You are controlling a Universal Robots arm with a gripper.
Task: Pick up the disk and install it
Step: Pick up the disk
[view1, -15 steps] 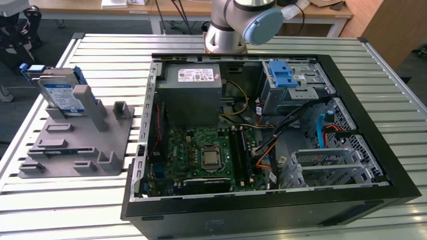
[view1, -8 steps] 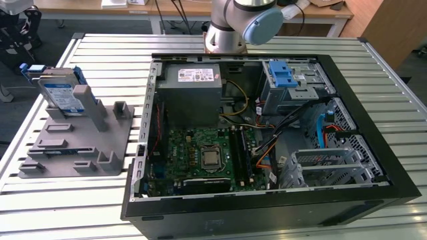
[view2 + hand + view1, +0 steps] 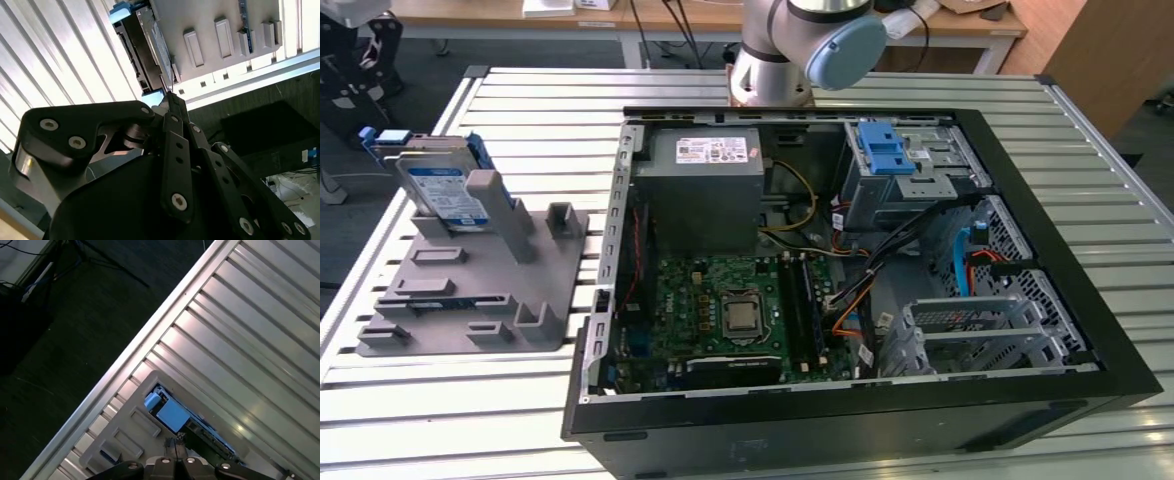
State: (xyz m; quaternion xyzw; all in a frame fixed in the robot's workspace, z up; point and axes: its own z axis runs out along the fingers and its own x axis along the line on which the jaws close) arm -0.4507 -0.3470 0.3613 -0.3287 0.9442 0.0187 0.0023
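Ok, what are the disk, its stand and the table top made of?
Disk: silver metal body by its sheen, paper-looking label, glossy blue plastic carrier. Stand: matte grey plastic, likely printed or moulded. Table top: ribbed bright metal, probably aluminium, strongly reflective.

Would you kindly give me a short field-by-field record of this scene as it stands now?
disk: standing on edge in the grey holder, at the exterior view's left, outside the case
gripper: shut, holding nothing, apart from the disk
computer case: open, lying on the slatted table
drive cage: inside the case, blue latch on top
task state: disk not yet picked up
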